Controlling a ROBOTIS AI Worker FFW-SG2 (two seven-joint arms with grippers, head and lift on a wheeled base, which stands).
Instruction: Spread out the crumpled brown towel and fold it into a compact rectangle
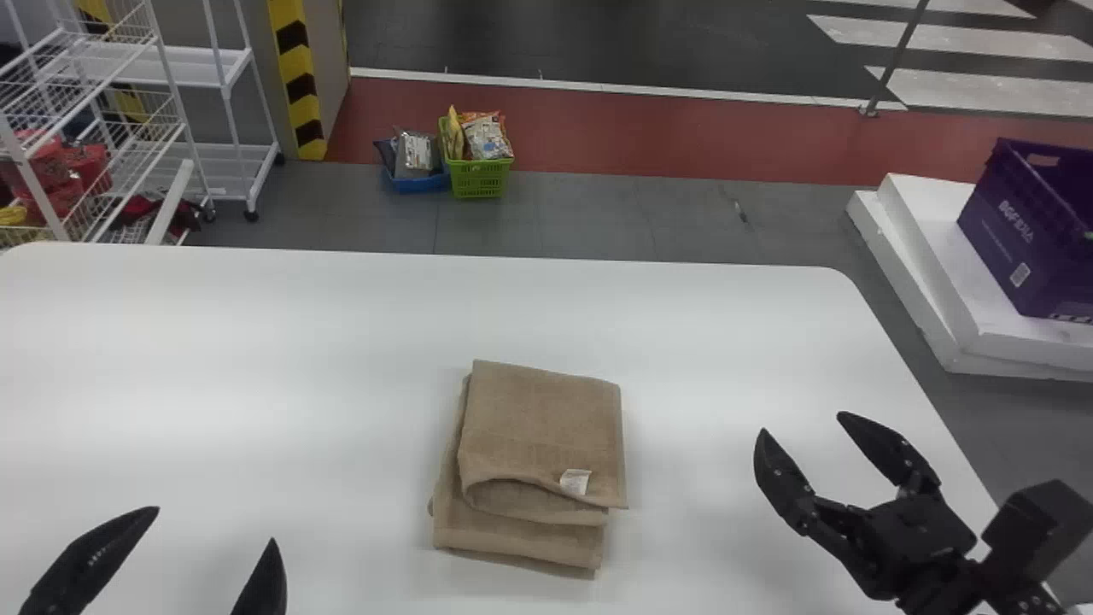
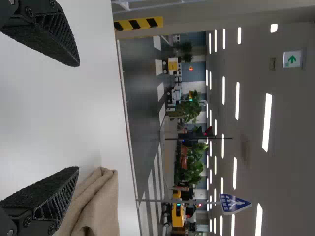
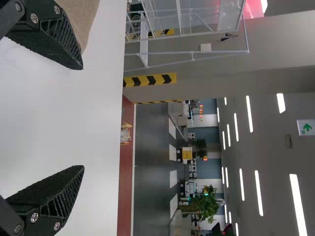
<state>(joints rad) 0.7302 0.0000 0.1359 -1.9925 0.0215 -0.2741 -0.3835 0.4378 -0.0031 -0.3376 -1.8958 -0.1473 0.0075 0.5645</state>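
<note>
Towel (image 1: 542, 427) on table (image 1: 256, 384), baskets (image 1: 480, 180) on floor (image 1: 598, 218) behind, racks (image 1: 171, 67) left, crate (image 1: 1016, 243) right.

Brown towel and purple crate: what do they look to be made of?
The brown towel looks like matte cotton or similar cloth: soft, rounded folds and a white label. The purple crate is probably smooth moulded plastic: stiff walls, cut-out handle.

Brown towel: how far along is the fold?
Looks nearly finished. Done: the towel lies flat in stacked layers, roughly a rectangle, so spreading looks behind us. In hand: nothing; left gripper and right gripper are open, on either side of it. Left: at most tidying, I'd say. The lower layers stick out past the upper fold on the robot's side, and the edges don't line up.
</note>
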